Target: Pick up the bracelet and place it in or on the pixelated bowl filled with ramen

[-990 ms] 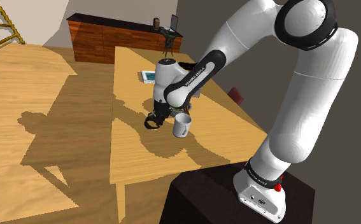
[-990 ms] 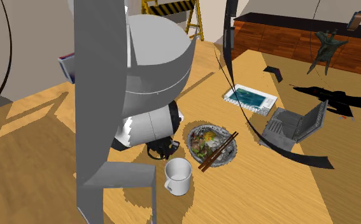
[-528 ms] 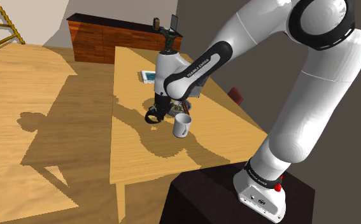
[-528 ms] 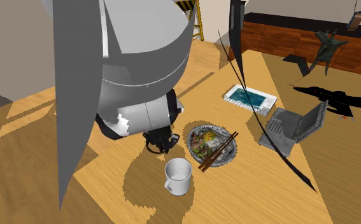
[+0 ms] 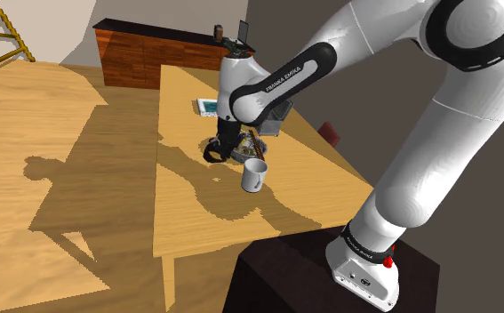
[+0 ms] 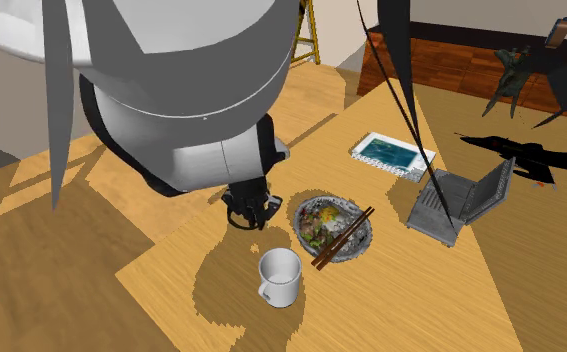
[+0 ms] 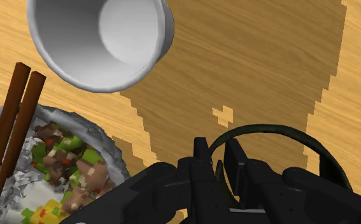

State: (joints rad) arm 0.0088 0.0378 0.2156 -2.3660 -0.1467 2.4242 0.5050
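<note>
The bracelet [image 7: 261, 127] is one thin, dark, plain ring. The two black fingers [image 7: 201, 156] of the gripper [image 7: 218, 153] are pinched together on its band, and the rest of the loop curves out past them. In the second exterior view it sits near the middle of the frame, just left of the bowl [image 6: 363, 243], over the wooden table [image 6: 411, 300].

There is one grey, rough-rimmed bowl. It is filled with pale noodles, brown meat bits and green and yellow pieces. Two brown chopsticks [image 6: 343, 237] lie side by side across its rim. One white mug [image 6: 280, 276] stands below the bowl in that frame, its inside bare white. One open grey laptop [image 6: 461, 200] sits at the right.
</note>
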